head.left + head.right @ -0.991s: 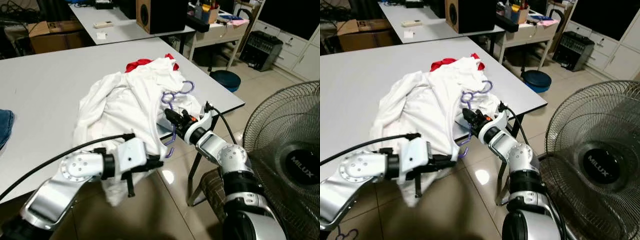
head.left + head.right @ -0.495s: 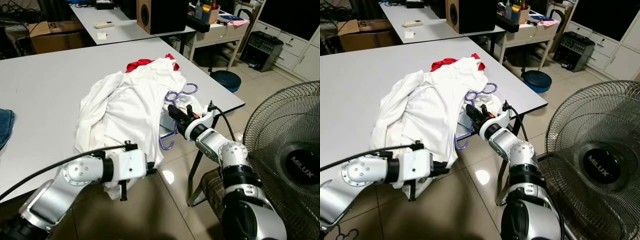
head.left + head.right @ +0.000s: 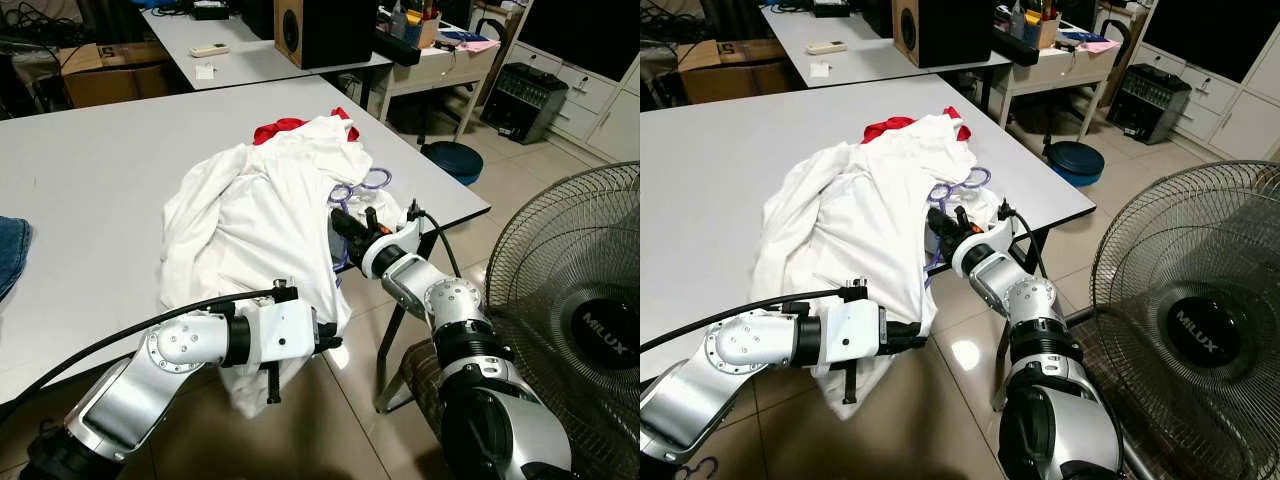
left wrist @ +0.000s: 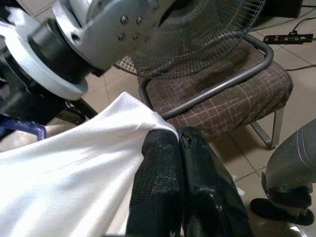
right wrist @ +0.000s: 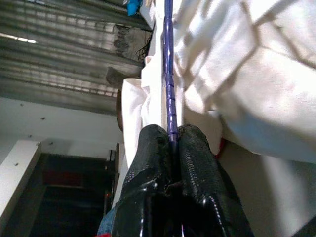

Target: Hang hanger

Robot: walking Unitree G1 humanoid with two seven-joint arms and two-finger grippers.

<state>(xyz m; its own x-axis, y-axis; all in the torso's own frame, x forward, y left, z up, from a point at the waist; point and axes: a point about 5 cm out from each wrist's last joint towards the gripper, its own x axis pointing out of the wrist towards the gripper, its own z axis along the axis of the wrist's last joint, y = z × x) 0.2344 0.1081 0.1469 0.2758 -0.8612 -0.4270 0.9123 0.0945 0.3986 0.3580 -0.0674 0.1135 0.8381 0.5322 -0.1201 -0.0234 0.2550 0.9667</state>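
Note:
A white shirt (image 3: 255,215) lies crumpled on the grey table (image 3: 80,200), its hem hanging over the front edge. A purple hanger (image 3: 352,192) sticks out of the cloth near the table's right corner. My right gripper (image 3: 338,224) is shut on the purple hanger (image 5: 169,106), pressed against the shirt. My left gripper (image 3: 325,338) sits below the table edge, shut on the shirt hem (image 4: 98,163).
A large standing fan (image 3: 575,300) is close on the right. A chair with a brown checked seat (image 4: 222,94) stands under the table corner. A red cloth (image 3: 275,130) peeks out behind the shirt. Blue fabric (image 3: 8,250) lies at the table's left edge.
My right gripper has pushed the hanger to the left into the shirt, so less of it shows. My left gripper has moved right along the hem, drawing the cloth over the table edge.

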